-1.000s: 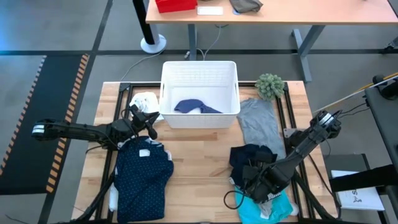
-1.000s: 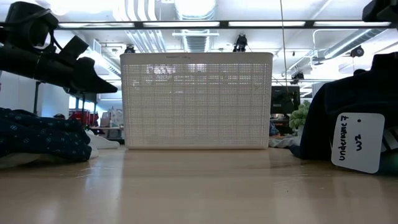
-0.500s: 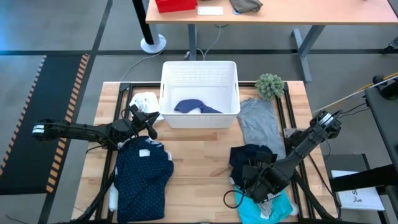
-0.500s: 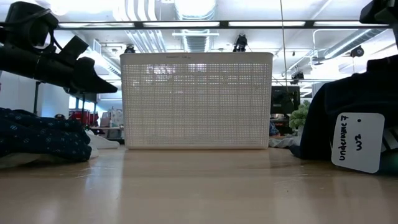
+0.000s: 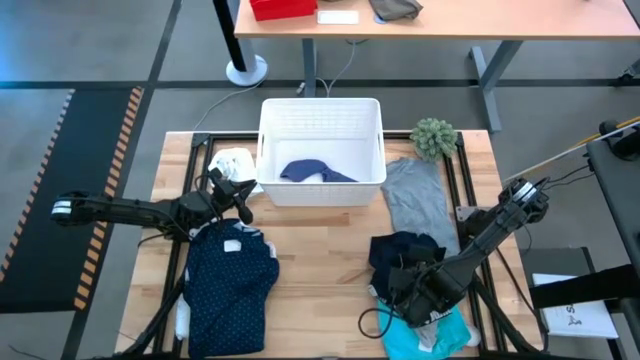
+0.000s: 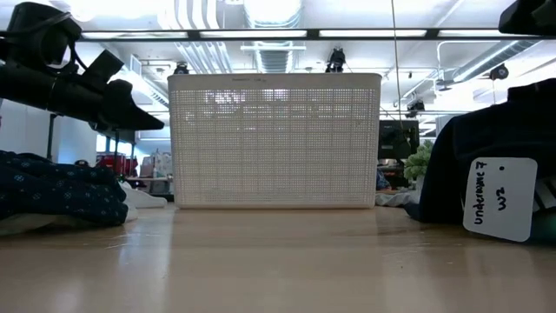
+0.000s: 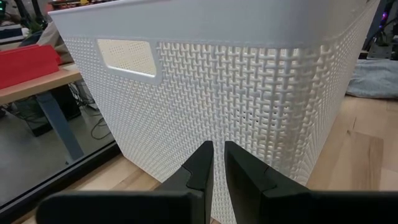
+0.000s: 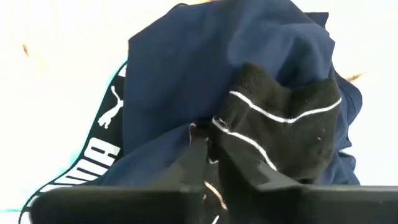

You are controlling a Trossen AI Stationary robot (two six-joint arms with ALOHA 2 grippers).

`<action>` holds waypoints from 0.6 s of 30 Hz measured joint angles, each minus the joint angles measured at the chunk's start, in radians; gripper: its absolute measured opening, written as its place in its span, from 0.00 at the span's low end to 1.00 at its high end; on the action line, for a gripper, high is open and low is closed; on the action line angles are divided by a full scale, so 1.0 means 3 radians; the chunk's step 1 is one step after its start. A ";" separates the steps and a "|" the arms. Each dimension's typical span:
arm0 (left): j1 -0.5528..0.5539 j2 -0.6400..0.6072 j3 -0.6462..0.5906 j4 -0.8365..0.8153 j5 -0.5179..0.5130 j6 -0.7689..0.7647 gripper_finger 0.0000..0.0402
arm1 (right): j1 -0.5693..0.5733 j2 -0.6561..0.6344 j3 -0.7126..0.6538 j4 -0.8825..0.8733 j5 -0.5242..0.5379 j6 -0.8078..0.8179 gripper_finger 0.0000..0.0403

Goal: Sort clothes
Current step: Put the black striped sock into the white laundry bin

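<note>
High view is showing the left gripper hanging narrowed and empty near the table's left edge, just beside the white basket and above the navy dotted shirt. Further right, the right gripper is pinching the dark navy pile near the front right corner, so the right arm is nearer; the basket is lying back and left of it. Right wrist view is adding that its fingers are closing on a black striped piece, unseen from above.
</note>
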 joint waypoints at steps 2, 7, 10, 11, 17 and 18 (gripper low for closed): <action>0.0000 0.0000 0.0000 0.0001 0.0000 0.0000 0.07 | 0.0007 0.0000 0.0000 0.0001 0.0015 -0.0049 0.02; 0.0001 0.0000 0.0000 0.0001 -0.0001 0.0000 0.07 | 0.0007 0.0000 0.0005 -0.0002 -0.0011 -0.0050 0.03; 0.0000 0.0000 0.0000 0.0001 0.0000 0.0000 0.07 | 0.0014 0.0000 0.0080 0.0002 -0.0015 -0.0056 0.01; 0.0001 0.0000 0.0000 0.0001 -0.0001 0.0000 0.07 | 0.0020 -0.0001 0.0116 0.0003 -0.0014 -0.0059 0.01; 0.0000 0.0000 0.0000 0.0000 0.0000 0.0000 0.07 | 0.0065 -0.0001 0.0331 0.0004 0.0116 -0.0153 0.00; 0.0001 0.0000 0.0000 0.0001 0.0000 0.0000 0.07 | 0.0075 -0.0001 0.0365 0.0000 0.0156 -0.0175 0.00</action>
